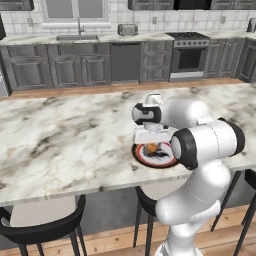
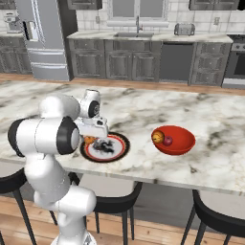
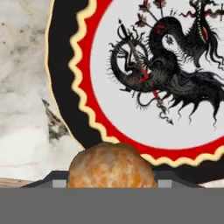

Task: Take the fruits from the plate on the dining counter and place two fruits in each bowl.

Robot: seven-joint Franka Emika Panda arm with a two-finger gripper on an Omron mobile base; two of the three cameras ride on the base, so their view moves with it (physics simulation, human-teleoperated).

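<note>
Marble, white with grey veining, formed the dining counter point(image 2: 191, 110), which carried one plate point(image 2: 117, 150) and one glossy red bowl point(image 2: 179, 143). Three fruits were countable: one mottled orange sphere point(image 3: 111, 165) seated between the gripper point(image 2: 91, 139) jaws, which were closed on it directly above the plate's edge, and two in the bowl, a yellow-orange one point(image 2: 157, 138) and a dark red one point(image 2: 168, 140). The round, flat plate had a black rim, a scalloped cream line, a red ring and a white centre bearing a dark dragon-like figure.
</note>
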